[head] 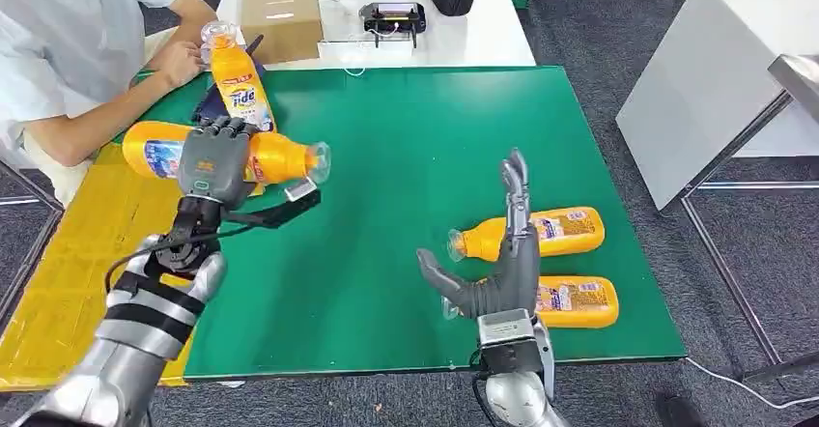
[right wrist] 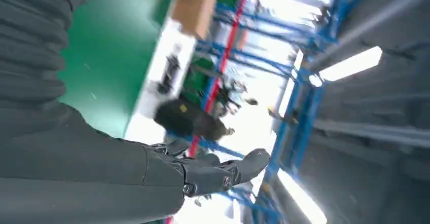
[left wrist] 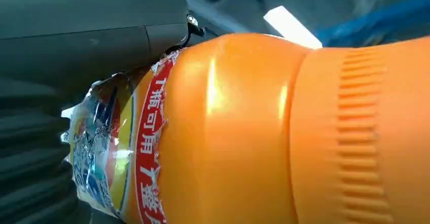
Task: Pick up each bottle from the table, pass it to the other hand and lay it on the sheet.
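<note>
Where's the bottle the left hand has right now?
In the head view, the left hand holds the bottle on its side above the green table's left part, cap toward the open right hand.

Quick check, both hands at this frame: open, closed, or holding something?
Left hand: holding an orange bottle above the table.
Right hand: open, holding nothing, fingers spread.
</note>
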Controlling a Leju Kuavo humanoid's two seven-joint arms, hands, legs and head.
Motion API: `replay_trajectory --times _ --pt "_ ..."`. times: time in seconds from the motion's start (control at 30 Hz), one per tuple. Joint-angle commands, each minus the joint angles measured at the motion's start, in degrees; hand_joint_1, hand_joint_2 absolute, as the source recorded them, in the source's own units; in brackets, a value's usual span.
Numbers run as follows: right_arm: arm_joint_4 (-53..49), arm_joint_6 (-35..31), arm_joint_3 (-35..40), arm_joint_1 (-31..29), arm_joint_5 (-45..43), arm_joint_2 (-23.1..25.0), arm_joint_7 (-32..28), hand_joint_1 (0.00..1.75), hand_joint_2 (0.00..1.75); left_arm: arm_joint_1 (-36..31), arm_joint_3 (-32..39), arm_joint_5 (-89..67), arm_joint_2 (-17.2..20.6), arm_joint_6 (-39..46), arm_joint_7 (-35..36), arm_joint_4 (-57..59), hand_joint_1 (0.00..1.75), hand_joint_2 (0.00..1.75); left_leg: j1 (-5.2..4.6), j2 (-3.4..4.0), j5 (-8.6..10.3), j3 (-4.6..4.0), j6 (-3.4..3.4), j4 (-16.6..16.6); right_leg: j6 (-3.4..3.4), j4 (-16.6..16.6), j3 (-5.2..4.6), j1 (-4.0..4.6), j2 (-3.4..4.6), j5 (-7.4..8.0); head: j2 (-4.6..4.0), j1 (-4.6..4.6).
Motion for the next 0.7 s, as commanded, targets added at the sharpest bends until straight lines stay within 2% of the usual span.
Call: replay_trajectory --times 0.03,0.27,0.37,0.7 --pt "-3.3 -2.4 -0.7 -1.7 1.2 -1.3 -0.2 0.0 1.75 -14.7 -0.9 -0.8 2.2 -1.3 3.1 32.4 1.75 1.75 0.05 0.02 -0.12 0.29 -0.08 0.0 -0.09 0.0 0.27 0.01 0.27 -0.11 0.0 0.02" --pt "-0.8 -2.4 0.5 -3.7 1.8 -1.2 0.2 0.0 1.75 -13.2 4.7 1.8 2.3 -6.6 3.8 39.2 1.75 1.75 0.03 0.11 -0.13 0.24 -0.04 0.0 -0.06 0.0 0.24 -0.01 0.31 -0.1 0.0 0.02" --pt "0.2 -2.4 0.8 -4.5 1.8 -1.2 0.4 0.0 1.75 -12.2 7.5 4.5 2.1 -8.2 2.3 41.3 1.75 1.75 0.07 0.24 -0.21 0.36 -0.08 0.0 -0.09 0.0 0.33 0.01 0.54 -0.11 0.0 0.02" --pt "2.3 -1.8 1.1 -5.3 2.3 -1.3 1.6 0.0 1.75 -9.0 14.3 12.3 0.2 -12.5 -4.1 41.8 1.75 1.75 0.05 0.08 -0.11 0.2 -0.05 0.0 -0.06 0.0 0.21 0.01 0.26 -0.09 0.0 0.0"
